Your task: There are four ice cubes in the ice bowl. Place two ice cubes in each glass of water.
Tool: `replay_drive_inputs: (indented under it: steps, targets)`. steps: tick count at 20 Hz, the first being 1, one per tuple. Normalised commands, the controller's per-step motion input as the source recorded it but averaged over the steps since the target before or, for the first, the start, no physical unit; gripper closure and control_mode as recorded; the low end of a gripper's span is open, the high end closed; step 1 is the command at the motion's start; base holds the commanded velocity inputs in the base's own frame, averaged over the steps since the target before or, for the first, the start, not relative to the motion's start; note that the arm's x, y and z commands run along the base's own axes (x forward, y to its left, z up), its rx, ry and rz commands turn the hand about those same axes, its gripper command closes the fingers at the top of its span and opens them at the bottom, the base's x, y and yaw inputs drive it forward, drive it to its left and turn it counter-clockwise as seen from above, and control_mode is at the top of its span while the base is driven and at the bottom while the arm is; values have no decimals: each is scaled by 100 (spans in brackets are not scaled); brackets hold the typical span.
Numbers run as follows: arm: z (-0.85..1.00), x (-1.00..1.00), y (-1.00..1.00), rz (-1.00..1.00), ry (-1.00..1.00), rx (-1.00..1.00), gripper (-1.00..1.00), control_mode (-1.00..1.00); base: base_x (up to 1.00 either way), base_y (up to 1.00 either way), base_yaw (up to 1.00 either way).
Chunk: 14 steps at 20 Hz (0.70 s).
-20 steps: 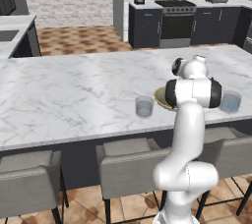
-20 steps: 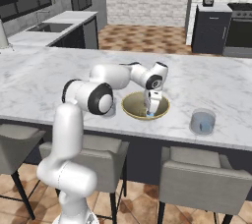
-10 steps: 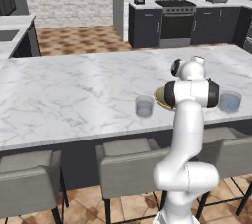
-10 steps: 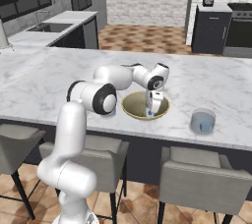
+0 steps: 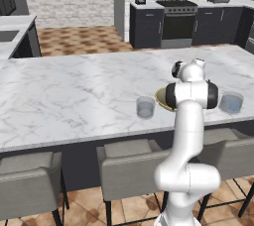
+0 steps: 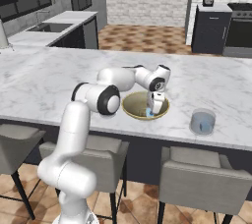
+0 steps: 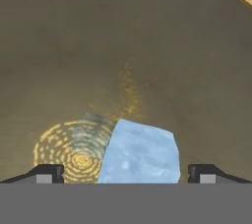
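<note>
1. Far left in the left base view, grey stools stand under the long marble counter, which runs across the whole width of the kitchen.
2. On that counter, toward the near edge, stands the first glass of water — a short clear tumbler, upright, apart from the bowl to its right.
3. Next comes the ice bowl, tan-yellow at the rim, mostly hidden here behind the white arm's dark-jointed elbow; in the right base view the ice bowl sits near the counter's front edge with its olive inside open to view.
4. The gripper points down into the bowl, its tip low inside the right half of the basin, with a small patch of pale blue showing at its tip.
5. In the hand view the two dark fingertips stand spread wide at the bottom corners, released and holding nothing — between them lies one ice cube, pale blue and translucent, resting on the bowl's floor beside a ring-patterned yellow mark.
6. Another cube can be made out in the right-hand glass.
7. Furthest right, the second glass of water stands upright, well apart from the bowl; the right base view shows this glass near the counter's front edge.
8. Behind the counter, a dark stove sits against the back wall.
</note>
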Motion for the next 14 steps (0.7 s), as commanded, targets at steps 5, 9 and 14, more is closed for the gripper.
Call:
replay_drive_inputs:
  steps: [5,9,14]
  targets:
    - [-12,2,0,0,-2,0,-100,-100,0,0,0]
    - [-12,0,0,0,-4,0,-100,-100,0,0,0]
    - [-17,0,0,0,-4,0,-100,-100,0,0,0]
